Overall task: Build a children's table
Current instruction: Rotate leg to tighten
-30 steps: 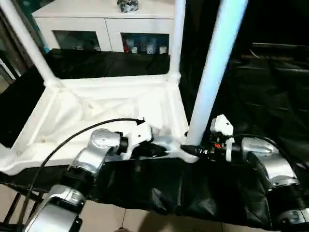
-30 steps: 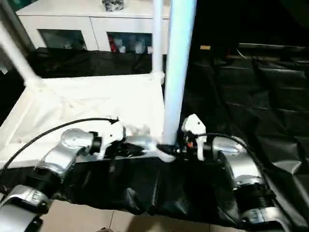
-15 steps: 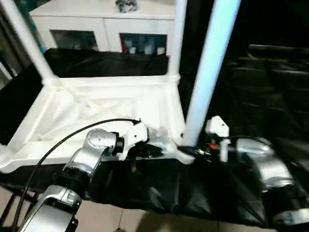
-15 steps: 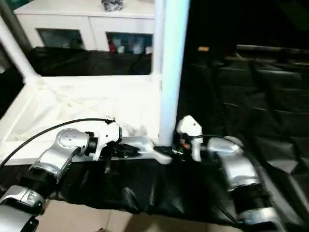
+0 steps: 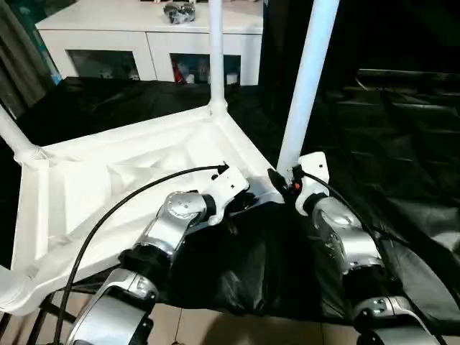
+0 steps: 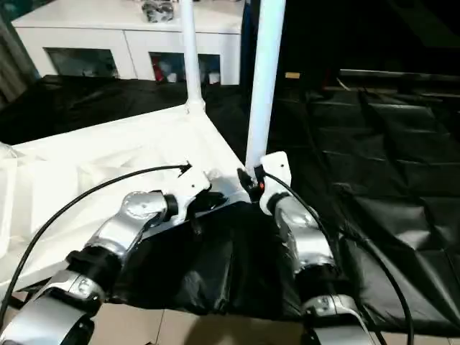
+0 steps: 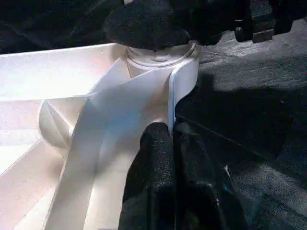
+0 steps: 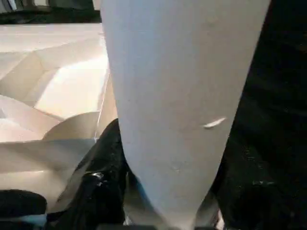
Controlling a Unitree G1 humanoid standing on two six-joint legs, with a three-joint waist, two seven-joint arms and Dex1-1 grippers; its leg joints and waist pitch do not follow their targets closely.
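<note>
- Your left gripper [image 7: 169, 143] is pinched nearly closed on the rim of the upturned table top [image 5: 108, 187] lying on the black-draped table [image 5: 402, 144], steadying it.
- Your right gripper [image 5: 279, 181] is half-open around the near leg [image 5: 305, 79] at its corner socket [image 7: 160, 57], keeping it upright.

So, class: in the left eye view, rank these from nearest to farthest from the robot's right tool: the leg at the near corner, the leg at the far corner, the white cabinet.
1. Near-corner leg: upright, right at the right tool.
2. Far-corner leg: upright, across the table top, beyond and to the left.
3. White cabinet: at the back, behind the black-draped table.
</note>
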